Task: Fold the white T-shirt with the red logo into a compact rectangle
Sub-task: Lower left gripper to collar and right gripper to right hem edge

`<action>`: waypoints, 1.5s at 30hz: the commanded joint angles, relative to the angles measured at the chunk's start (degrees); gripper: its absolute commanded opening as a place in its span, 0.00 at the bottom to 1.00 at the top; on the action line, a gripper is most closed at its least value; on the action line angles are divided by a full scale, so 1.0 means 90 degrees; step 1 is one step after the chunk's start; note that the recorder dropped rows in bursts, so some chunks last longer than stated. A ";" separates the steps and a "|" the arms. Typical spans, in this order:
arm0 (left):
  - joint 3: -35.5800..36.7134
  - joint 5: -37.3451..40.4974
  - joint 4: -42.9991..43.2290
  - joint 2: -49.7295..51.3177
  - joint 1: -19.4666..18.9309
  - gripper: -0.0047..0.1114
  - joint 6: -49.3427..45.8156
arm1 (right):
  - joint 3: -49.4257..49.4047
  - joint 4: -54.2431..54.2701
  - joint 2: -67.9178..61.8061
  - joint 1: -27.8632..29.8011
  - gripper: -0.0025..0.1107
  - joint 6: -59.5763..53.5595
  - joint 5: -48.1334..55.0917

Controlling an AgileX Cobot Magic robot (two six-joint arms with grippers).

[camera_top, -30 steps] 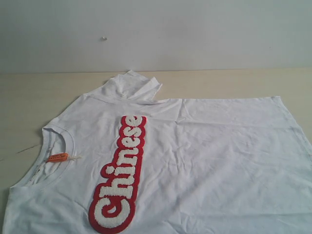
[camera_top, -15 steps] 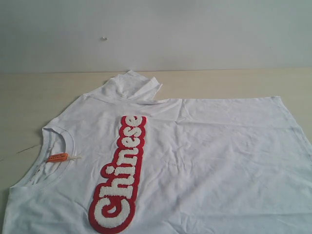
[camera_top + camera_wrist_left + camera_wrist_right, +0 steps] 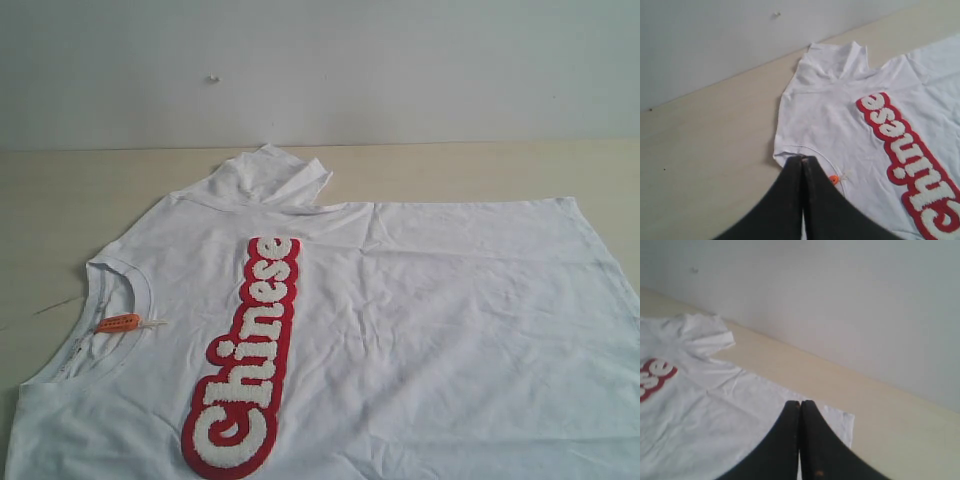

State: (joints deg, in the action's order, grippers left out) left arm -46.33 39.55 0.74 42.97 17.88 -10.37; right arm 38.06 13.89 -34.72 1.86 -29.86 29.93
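Observation:
The white T-shirt (image 3: 420, 310) lies spread flat on the table, collar to the left and hem to the right. Its far sleeve (image 3: 270, 175) is folded up in a bunch. The red logo (image 3: 248, 355) reading "Chinese" runs across the chest. An orange neck tag (image 3: 118, 323) sits inside the collar. Neither gripper shows in the exterior view. In the left wrist view my left gripper (image 3: 802, 159) is shut with nothing in it, above the collar rim beside the tag (image 3: 834, 179). In the right wrist view my right gripper (image 3: 800, 404) is shut and empty, above the shirt's hem corner (image 3: 842, 425).
The beige table (image 3: 60, 200) runs back to a plain pale wall (image 3: 400, 70). Bare table surface shows to the left of the collar and behind the shirt. A thin loose thread (image 3: 45, 308) lies on the table left of the collar.

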 commanded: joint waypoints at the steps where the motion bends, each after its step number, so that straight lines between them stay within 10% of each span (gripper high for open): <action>1: -0.0664 0.0259 -0.0798 0.1020 0.0043 0.04 -0.0943 | 0.0644 -0.0116 -0.0712 -0.0061 0.02 -0.1186 0.0999; 14: -0.1319 0.2059 -0.1998 0.2714 0.0043 0.04 -0.5378 | 0.1445 -0.0141 -0.2155 -0.0061 0.02 -0.4727 0.3667; 32: -0.0578 0.2957 -0.1461 0.3154 0.0043 0.04 -0.6798 | 0.1216 -0.0440 -0.2963 -0.0061 0.03 -0.4779 0.4449; 35: -0.0340 0.2972 -0.1490 0.3112 0.0043 0.22 -0.6869 | 0.1133 -0.0440 -0.2963 -0.0061 0.17 -0.4791 0.4410; 40: 0.0052 0.2218 -0.1477 0.3002 0.0043 0.88 -0.6669 | 0.1133 -0.0257 -0.2963 -0.0061 0.73 -0.4617 0.4144; 45: 0.0219 0.2219 -0.1645 0.2998 0.0043 0.90 -0.6669 | 0.1133 0.0704 -0.2963 -0.0061 0.85 -0.4341 0.3977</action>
State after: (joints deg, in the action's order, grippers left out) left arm -44.80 60.03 -12.59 70.44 17.97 -70.98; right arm 48.46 16.75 -61.23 1.38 -69.48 66.61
